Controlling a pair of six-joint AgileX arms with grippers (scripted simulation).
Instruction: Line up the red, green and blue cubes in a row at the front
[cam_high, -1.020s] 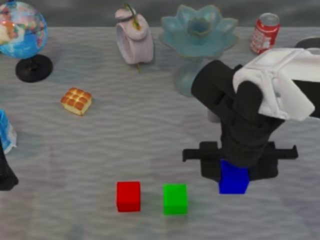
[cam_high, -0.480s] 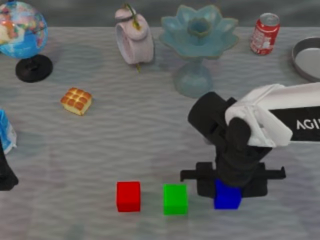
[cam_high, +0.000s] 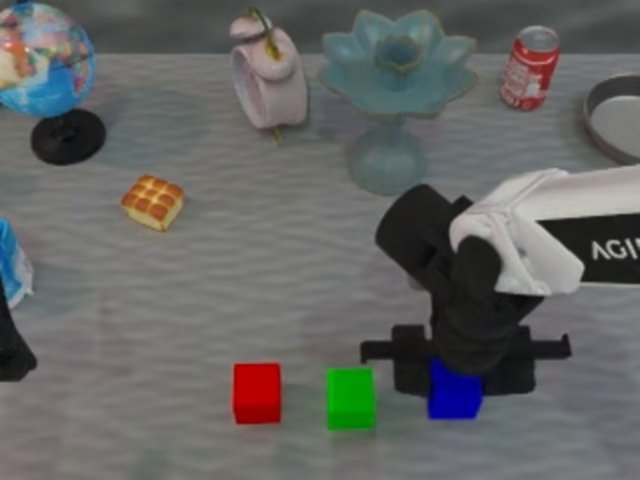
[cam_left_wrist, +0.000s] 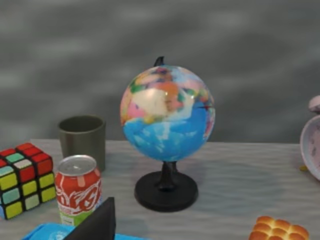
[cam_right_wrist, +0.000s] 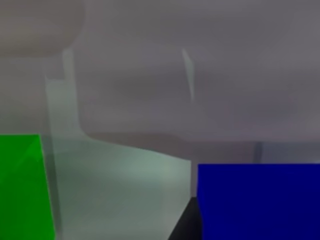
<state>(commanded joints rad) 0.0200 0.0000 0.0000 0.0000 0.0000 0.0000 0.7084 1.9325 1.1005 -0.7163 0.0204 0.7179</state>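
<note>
Three cubes stand in a row near the table's front edge. The red cube (cam_high: 257, 392) is on the left, the green cube (cam_high: 350, 398) in the middle, and the blue cube (cam_high: 455, 400) on the right, a short gap from the green one. My right gripper (cam_high: 458, 372) reaches straight down over the blue cube and is shut on it. In the right wrist view a dark finger (cam_right_wrist: 186, 222) lies against the blue cube (cam_right_wrist: 257, 200), with the green cube (cam_right_wrist: 22, 185) off to the side. My left gripper (cam_high: 10, 355) is parked at the left edge, open.
Along the back stand a globe (cam_high: 45, 60), a pink alarm clock (cam_high: 268, 75), a pale blue lotus-shaped stand (cam_high: 397, 70) and a red soda can (cam_high: 529, 66). A grey dish (cam_high: 612, 118) sits at the right edge, and a tan bread block (cam_high: 153, 202) at mid-left.
My right arm has come down and forward-left with the blue cube, bringing it level with the other two cubes. Over the last half second it barely moved.
</note>
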